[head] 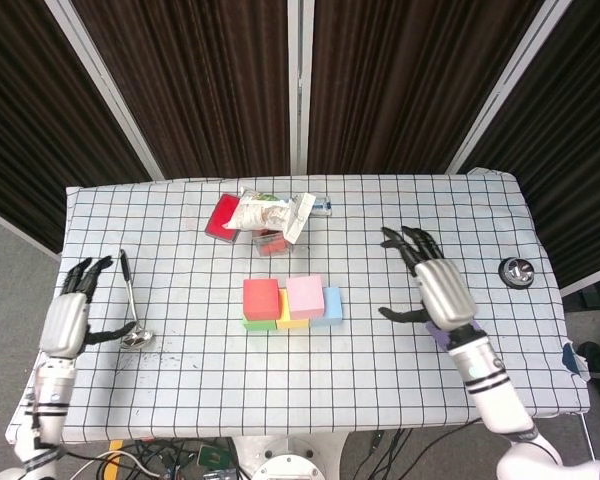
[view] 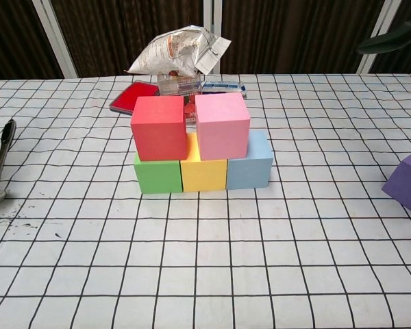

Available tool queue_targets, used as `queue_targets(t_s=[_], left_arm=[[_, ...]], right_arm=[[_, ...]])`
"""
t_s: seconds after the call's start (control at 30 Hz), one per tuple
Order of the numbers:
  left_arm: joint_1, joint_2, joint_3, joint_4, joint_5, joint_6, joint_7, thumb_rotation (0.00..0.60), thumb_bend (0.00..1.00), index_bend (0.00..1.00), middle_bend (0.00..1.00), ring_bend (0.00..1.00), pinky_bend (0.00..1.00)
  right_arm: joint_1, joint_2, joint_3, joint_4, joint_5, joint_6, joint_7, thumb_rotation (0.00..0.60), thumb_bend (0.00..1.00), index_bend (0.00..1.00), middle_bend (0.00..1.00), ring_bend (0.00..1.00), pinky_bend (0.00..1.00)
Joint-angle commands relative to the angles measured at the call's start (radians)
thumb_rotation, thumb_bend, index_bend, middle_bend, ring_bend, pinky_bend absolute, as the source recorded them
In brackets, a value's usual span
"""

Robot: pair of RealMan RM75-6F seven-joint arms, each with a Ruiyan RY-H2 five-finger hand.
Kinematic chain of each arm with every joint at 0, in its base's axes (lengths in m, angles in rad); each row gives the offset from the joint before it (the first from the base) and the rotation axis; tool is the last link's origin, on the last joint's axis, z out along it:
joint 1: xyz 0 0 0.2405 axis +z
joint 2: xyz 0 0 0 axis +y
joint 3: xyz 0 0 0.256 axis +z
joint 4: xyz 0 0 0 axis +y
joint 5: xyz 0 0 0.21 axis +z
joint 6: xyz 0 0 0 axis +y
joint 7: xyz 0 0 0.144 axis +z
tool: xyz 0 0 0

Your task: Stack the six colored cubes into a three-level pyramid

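A green cube [view: 158,175], a yellow cube [view: 203,171] and a blue cube [view: 250,164] form a row at the table's middle. On them sit a red cube [view: 159,127] and a pink cube [view: 222,125], side by side. A purple cube [view: 407,181] lies alone on the right. In the head view my right hand [head: 435,285] hovers over it with fingers spread and empty, hiding most of it. My left hand [head: 68,315] is open at the table's left edge, far from the stack [head: 290,303].
A crumpled snack bag [head: 270,212] and a flat red box [head: 223,215] lie behind the stack. A ladle [head: 132,300] lies near my left hand. A small metal cup [head: 517,271] stands near the right edge.
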Motion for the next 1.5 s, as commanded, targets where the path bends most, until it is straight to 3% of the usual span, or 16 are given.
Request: queue_targets(t_s=[0.03,0.23,0.47,1.23,1.5], left_arm=[[0.084,0.025,0.058,0.125,0.063,0.056,-0.087,0.6,0.0,0.09,0.13,0.0,0.01],[0.124,-0.01,0.076,0.203,0.103,0.08,-0.153,0.6,0.0,0.09,0.13,0.0,0.01],[0.135,-0.034,0.078,0.257,0.132,0.067,-0.213,0.6,0.0,0.09,0.13,0.0,0.01],[0.148,-0.072,0.034,0.291,0.116,0.027,-0.173,0.6,0.0,0.09,0.13,0.0,0.01],[0.152,-0.067,0.025,0.284,0.106,0.006,-0.176,0.6,0.0,0.09,0.13,0.0,0.01]], right_arm=[[0.188,-0.11,0.05,0.034,0.218,-0.153,-0.151,0.6,0.0,0.0,0.19,0.0,0.0],[0.37,-0.262,0.056,0.122,0.442,-0.175,-0.279,0.6,0.0,0.0,0.19,0.0,0.0],[0.499,-0.378,0.042,0.197,0.576,-0.143,-0.368,0.6,0.0,0.0,0.2,0.0,0.0],[0.62,-0.538,0.016,0.355,0.671,-0.046,-0.428,0.6,0.0,0.0,0.28,0.01,0.0],[0.627,-0.551,0.017,0.368,0.67,-0.023,-0.437,0.6,0.07,0.0,0.35,0.03,0.0]])
